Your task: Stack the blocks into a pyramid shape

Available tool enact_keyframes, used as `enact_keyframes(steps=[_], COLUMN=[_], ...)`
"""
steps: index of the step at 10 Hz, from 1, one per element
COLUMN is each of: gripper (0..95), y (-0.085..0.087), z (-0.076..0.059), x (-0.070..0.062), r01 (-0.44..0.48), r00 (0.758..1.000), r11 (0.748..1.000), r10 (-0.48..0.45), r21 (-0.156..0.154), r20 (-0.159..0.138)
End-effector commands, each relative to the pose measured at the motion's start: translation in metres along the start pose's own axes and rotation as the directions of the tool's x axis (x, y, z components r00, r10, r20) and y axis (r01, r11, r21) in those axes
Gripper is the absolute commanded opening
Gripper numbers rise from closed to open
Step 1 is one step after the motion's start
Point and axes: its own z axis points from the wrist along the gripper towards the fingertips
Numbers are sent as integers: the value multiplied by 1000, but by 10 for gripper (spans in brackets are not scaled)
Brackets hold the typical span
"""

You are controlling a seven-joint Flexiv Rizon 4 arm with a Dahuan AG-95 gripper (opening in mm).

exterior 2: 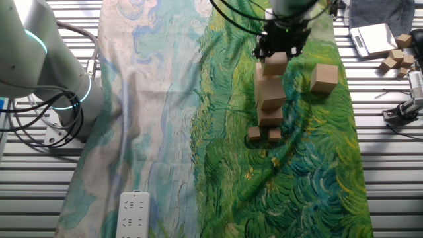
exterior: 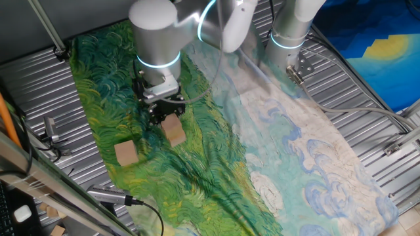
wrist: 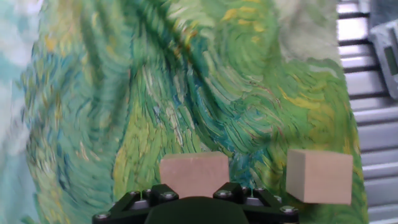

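Jaws of the gripper (exterior 2: 275,54) pinching a block (exterior 2: 275,63) at the top of the stack (exterior 2: 269,99).
Another block (exterior: 126,153) sits apart on the green painted cloth (exterior: 197,177) over the worktop; two small blocks (exterior 2: 264,134) lie at the stack's foot, spare blocks (exterior 2: 395,56) off the cloth.

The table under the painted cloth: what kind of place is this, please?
Probably a robot lab or test bench. The table is ribbed metal, covered by a painting-print cloth. A robot arm works on wooden blocks, and a power strip and cables lie about.
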Motion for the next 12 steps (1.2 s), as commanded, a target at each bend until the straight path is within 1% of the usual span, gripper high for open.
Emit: enact_keyframes(steps=[1,3,5,6,7,9,12], gripper=[0,0,0,0,0,0,0], y=[3,4,4,4,5,5,8], z=[0,0,1,1,3,7,9], x=[6,9,10,10,13,18,19], r01=[34,46,51,46,15,2,-12], r00=[999,999,999,999,1000,1000,1000], r11=[999,999,998,999,1000,1000,999], r10=[-34,-46,-51,-46,-15,-1,12], r21=[-13,-21,-26,-26,-26,-31,-32], r20=[7,13,13,7,2,5,4])
